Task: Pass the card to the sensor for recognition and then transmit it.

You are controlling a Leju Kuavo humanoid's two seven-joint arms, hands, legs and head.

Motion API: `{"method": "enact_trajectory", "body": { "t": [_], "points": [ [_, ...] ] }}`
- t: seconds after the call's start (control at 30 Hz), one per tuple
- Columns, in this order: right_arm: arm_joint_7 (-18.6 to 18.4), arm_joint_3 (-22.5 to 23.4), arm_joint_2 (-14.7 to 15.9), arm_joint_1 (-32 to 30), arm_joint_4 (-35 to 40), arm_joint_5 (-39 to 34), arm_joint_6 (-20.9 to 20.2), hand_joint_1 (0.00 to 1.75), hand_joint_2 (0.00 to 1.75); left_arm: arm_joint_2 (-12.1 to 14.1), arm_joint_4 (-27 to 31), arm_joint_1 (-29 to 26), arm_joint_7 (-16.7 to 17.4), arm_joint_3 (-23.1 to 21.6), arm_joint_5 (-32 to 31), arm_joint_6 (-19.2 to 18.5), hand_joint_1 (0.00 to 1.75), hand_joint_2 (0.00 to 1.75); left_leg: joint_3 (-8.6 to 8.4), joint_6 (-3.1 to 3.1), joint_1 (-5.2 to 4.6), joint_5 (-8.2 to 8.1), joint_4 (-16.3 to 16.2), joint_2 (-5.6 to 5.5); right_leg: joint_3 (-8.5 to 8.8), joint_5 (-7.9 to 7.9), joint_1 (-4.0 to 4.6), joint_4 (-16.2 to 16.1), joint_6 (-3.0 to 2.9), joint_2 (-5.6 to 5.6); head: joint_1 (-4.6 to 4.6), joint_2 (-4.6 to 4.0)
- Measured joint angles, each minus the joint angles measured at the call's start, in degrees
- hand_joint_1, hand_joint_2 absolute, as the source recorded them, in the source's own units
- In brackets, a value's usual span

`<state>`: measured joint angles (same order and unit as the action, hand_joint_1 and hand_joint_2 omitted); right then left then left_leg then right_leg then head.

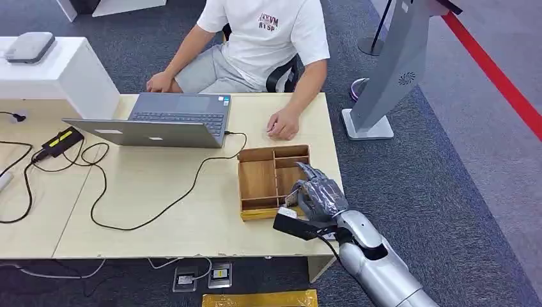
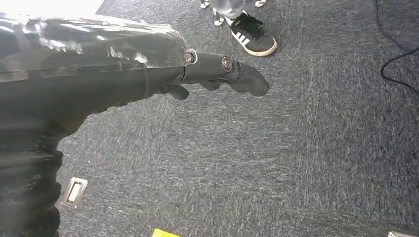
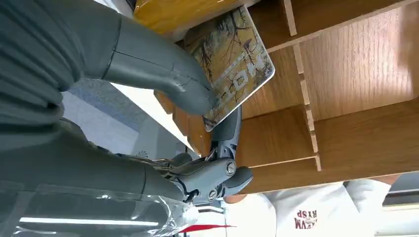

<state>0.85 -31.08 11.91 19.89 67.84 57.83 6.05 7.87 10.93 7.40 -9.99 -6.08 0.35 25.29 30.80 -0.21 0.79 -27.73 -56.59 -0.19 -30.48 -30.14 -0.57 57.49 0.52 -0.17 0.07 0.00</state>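
Olive patterned card [image 3: 232, 64] (pale lettering), brown wooden tray [image 1: 258, 180], grey carpet [image 1: 415, 185]

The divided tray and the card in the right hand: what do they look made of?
Divided tray: apparently wood or wood veneer, with warm brown grain lines running along its floor and thin slat dividers, in a satin finish. Card: probably plastic, thin and rigid with rounded corners, a printed camouflage-like pattern and a light sheen. The right hand pinches it between thumb and fingers.

Wooden tray [image 1: 258, 181] on the table [image 1: 192, 217], near its right front corner. Laptop [image 1: 167, 119] behind-left, person [image 1: 255, 45] seated beyond.
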Motion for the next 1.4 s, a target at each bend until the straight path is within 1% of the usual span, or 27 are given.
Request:
{"method": "enact_trajectory", "body": {
  "t": [0.2,0.33,0.43,0.6,0.77,0.97,1.07,1.17,1.23,1.27,1.33,1.4],
  "points": [
    [0.50,0.04,0.00,0.21,0.00,-1.77,0.50,1.75,1.75,-0.04,0.00,0.00,-0.15,0.00,0.09,0.13,0.00,1.75,0.00,0.00,0.00,0.00,0.00,0.00,0.01,0.00,0.00,0.00,0.00,0.00,0.00,0.00],
    [1.03,0.37,0.02,2.18,0.79,-2.58,1.07,1.75,1.75,-0.11,0.00,0.00,-0.70,0.00,0.11,0.15,0.00,1.75,-0.01,0.00,0.00,0.00,0.00,0.02,0.00,0.01,0.00,0.00,0.00,0.03,0.02,0.00],
    [1.64,1.61,0.04,4.14,2.05,-3.10,1.66,1.75,1.75,-0.11,0.00,-0.04,-1.38,0.00,0.13,0.20,0.00,1.75,-0.01,0.00,0.00,0.01,0.00,0.02,0.00,0.02,-0.01,0.00,-0.02,0.02,0.00,0.00],
    [2.32,4.59,0.70,9.11,4.92,-3.63,0.85,1.75,1.75,-0.35,0.00,-0.06,-1.84,0.00,0.02,0.31,0.00,1.75,-0.02,0.00,-0.01,0.01,-0.01,0.02,0.00,0.03,-0.01,0.00,-0.02,0.02,0.02,0.00],
    [2.95,6.73,0.83,12.50,6.60,-4.09,0.24,1.75,1.75,-0.66,0.00,-0.05,-1.95,0.00,-0.39,0.31,0.00,1.75,-0.02,0.00,0.00,0.01,-0.02,0.02,-0.01,0.02,0.00,0.00,-0.02,0.02,0.00,0.00],
    [4.26,7.30,0.76,13.92,7.15,-3.74,-0.13,1.75,1.75,-1.09,0.00,-0.01,-1.97,-0.02,-1.01,0.20,0.00,1.75,0.00,0.00,0.00,0.01,-0.01,0.01,-0.01,0.02,0.00,0.01,-0.02,0.02,0.00,0.00],
    [5.25,7.17,0.17,15.63,6.99,-3.74,-0.81,1.75,1.75,-1.27,0.00,0.11,-1.88,-0.04,-1.71,-0.04,0.00,1.75,0.01,0.00,0.00,0.01,-0.01,0.02,-0.01,0.03,0.00,0.02,-0.02,0.02,0.00,0.00],
    [7.13,6.67,-0.26,19.85,4.93,-4.41,-0.57,1.75,1.75,-1.38,0.00,0.49,-1.16,-0.17,-3.13,-0.85,0.00,1.75,0.04,-0.01,0.00,0.02,-0.01,0.01,-0.02,0.03,0.00,0.05,-0.02,0.02,0.00,0.00],
    [10.17,6.23,-1.09,25.06,0.45,-4.39,1.25,1.75,1.75,-1.38,0.04,1.19,-0.02,-0.37,-4.35,-1.75,0.00,1.75,0.07,-0.05,-0.01,0.06,-0.01,0.00,-0.06,0.03,-0.01,0.09,-0.02,0.00,0.00,0.00],
    [11.46,6.01,-1.53,27.94,-2.98,-4.39,2.36,1.75,1.75,-1.38,0.07,1.60,0.35,-0.59,-4.68,-2.01,0.00,1.75,0.07,-0.04,-0.01,0.07,-0.01,-0.01,-0.05,0.04,-0.01,0.09,-0.02,-0.03,0.00,0.00],
    [12.30,5.79,-2.53,31.83,-8.80,-4.37,3.30,1.75,1.75,-1.38,0.20,2.21,0.68,-0.96,-4.96,-2.14,0.00,1.75,0.05,-0.03,0.00,0.08,-0.02,-0.09,-0.01,0.04,0.00,0.09,-0.02,-0.13,0.00,0.00],
    [12.68,5.53,-3.34,33.79,-12.36,-2.63,4.02,1.75,1.75,-1.36,0.20,2.44,0.94,-1.27,-5.31,-2.49,0.00,1.75,0.10,-0.01,-0.01,0.09,-0.02,-0.14,-0.02,0.05,-0.01,0.12,-0.02,-0.13,0.02,0.00]
  ]
}}
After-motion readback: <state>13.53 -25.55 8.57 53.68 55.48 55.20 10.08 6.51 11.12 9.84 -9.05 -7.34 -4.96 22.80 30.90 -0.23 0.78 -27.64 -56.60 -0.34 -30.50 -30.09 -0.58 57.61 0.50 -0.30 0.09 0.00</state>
